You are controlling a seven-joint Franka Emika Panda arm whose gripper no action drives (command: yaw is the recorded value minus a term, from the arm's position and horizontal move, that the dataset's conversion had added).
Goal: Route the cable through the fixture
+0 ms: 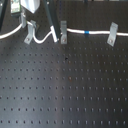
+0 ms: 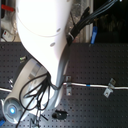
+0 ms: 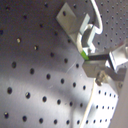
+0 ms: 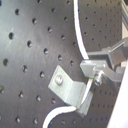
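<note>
The gripper [image 4: 95, 71] pinched the white cable [image 4: 80, 42] narrowly between its fingers, just beside the tilted metal clip [image 4: 70, 87]. Any sideways drag risked slipping the cord from the pads or snagging it against the clip's edge.

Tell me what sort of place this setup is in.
Most likely a robotics lab bench. The dark perforated board looks like an optical breadboard, metal clips are bolted to it with a white cable strung through, and a white robot arm stands over it.
</note>
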